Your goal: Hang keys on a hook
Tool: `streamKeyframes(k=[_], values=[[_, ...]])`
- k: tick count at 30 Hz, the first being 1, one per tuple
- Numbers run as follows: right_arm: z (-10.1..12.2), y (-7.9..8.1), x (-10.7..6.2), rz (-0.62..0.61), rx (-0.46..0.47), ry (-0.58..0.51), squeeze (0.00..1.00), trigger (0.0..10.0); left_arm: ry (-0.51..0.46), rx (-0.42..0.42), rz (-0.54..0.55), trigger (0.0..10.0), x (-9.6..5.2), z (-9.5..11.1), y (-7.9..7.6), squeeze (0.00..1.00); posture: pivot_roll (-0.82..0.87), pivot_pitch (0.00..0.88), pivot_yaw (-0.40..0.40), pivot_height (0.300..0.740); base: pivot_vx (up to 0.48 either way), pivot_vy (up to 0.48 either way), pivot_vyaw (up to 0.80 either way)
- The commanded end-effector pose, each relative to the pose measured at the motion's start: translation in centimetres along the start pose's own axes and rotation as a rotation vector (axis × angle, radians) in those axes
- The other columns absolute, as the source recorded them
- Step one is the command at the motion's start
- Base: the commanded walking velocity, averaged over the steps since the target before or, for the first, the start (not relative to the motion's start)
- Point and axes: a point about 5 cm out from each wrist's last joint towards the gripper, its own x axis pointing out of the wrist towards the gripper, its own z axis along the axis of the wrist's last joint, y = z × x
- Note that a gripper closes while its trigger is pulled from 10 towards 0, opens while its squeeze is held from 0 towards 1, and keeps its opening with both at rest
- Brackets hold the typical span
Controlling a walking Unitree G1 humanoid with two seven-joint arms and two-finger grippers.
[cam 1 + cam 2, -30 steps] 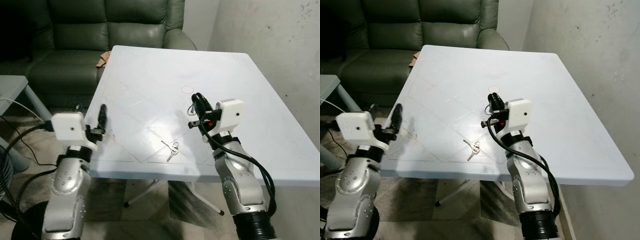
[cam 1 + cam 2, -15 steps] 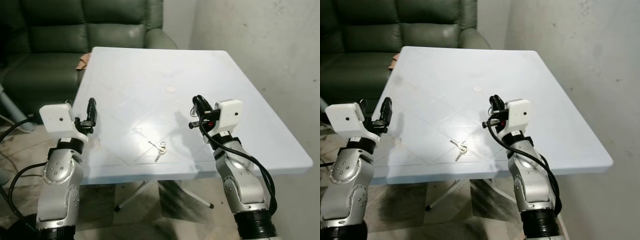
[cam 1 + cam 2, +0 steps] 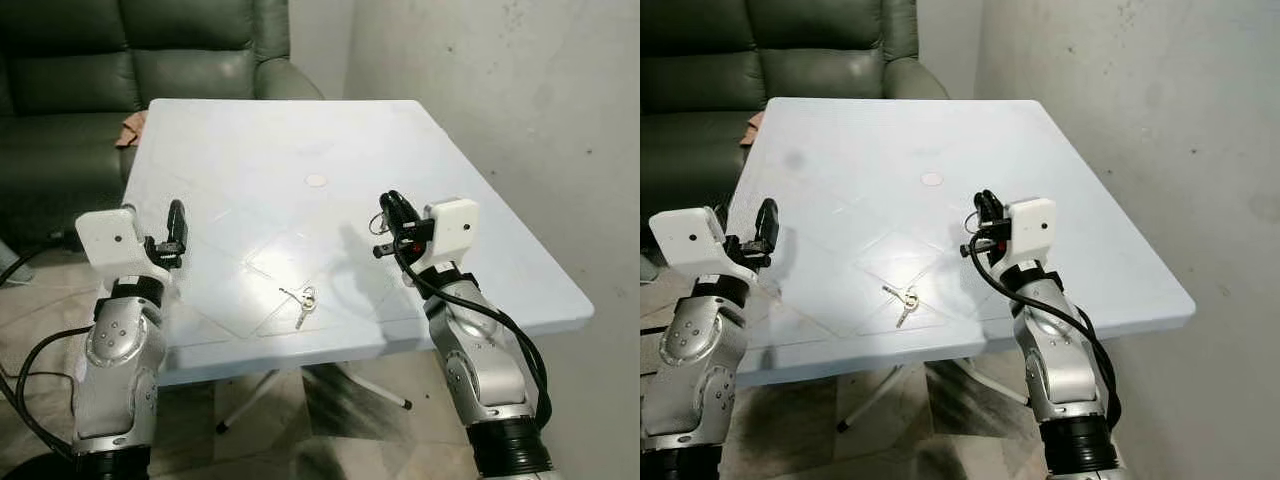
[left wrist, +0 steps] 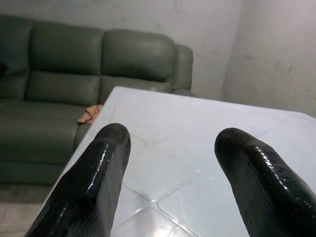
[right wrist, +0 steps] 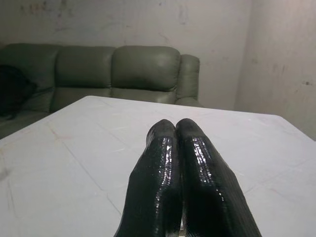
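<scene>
Sofa [image 3: 120, 60]: dark green, behind the table's far edge; a small tan cloth [image 3: 128, 127] lies at the far left corner.

Table [image 3: 470, 190]: white, square, on folding legs, beside a bare wall on the robot's right. A small round mark [image 3: 316, 181] sits near its middle.

Left gripper [image 3: 176, 228]: raised over the table's left edge, fingers [image 4: 94, 182] spread wide with nothing between them.

Right gripper [image 3: 392, 212]: raised above the table's near right part, fingers [image 5: 168, 177] pressed together, holding a metal ring that sticks out beside them.

Keys [image 3: 302, 302]: a small bunch on a ring, lying flat on the table near the front edge, between the two grippers and nearer the robot than either. They are well apart from both, somewhat closer to the right one.

Step in hand, as judged: carrying the held ring. The right gripper must keep its fingers shut to hold on to the ring.

Hook: not located.
</scene>
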Motion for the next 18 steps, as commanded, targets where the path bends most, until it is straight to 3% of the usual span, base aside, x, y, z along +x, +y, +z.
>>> streamKeyframes(k=[1, 13, 18], values=[[-0.02, 0.06, 0.06, 0.012, -0.009, 0.011, 0.0, 10.0, 0.022, -0.004, 0.01, 10.0, 0.16, -0.23, 0.11, 0.0, -0.09, 0.0, -0.033, 0.74, 0.0, 0.0, -0.77], [-0.26, -0.1, -0.11, 0.001, -0.02, 0.024, 0.0, 10.0, 0.031, -0.03, -0.007, 10.0, 0.14, -0.41, -0.27, 0.0, -0.09, 0.0, -0.031, 0.74, 0.0, 0.0, -0.78], [-0.33, -0.09, -0.16, 0.0, -0.022, 0.028, 0.0, 10.0, 0.033, -0.033, -0.005, 10.0, 0.13, -0.49, -0.21, 0.0, -0.09, 0.0, -0.03, 0.74, 0.0, 0.389, -0.78]])
